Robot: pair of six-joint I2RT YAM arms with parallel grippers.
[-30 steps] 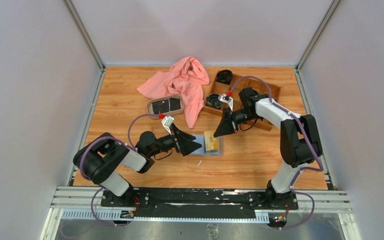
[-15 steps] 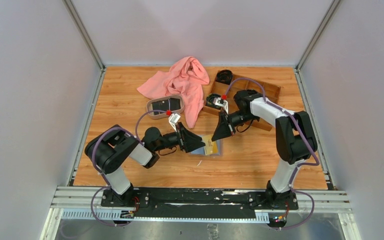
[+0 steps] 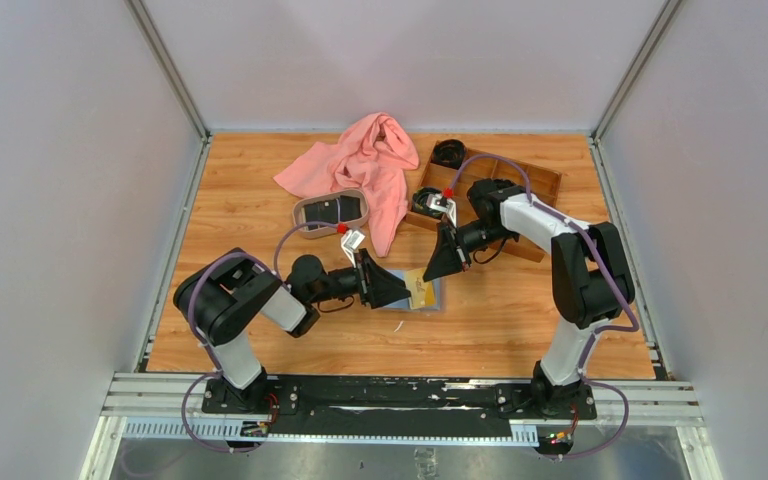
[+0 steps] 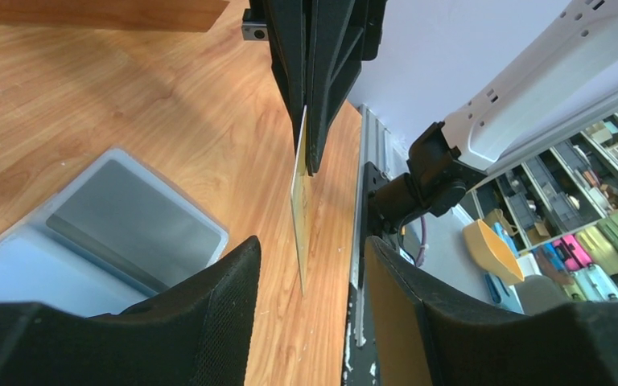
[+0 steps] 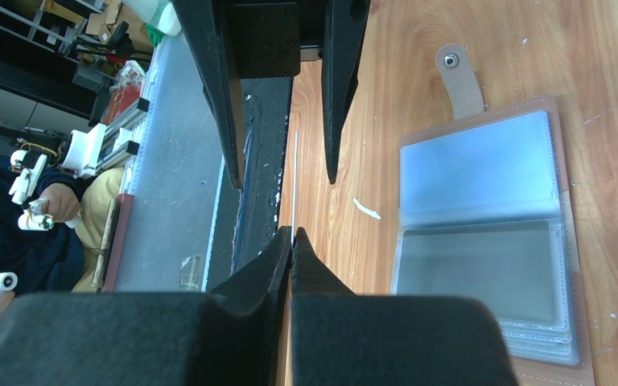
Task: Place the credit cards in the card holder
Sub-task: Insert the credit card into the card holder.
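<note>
Handover mid-air: right gripper pinches gold-tan card edge-on just beside open card holder on counter; left gripper, jaws apart, straddles its free end, so uneven closing could twist it loose.

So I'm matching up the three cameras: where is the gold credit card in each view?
Top external: gold credit card at table centre, over the open card holder.
Left wrist: edge-on at centre, pinched from above by the right gripper.
Right wrist: thin pale edge, left of centre.
Shared landmark: the card holder, beside it in every view.
</note>
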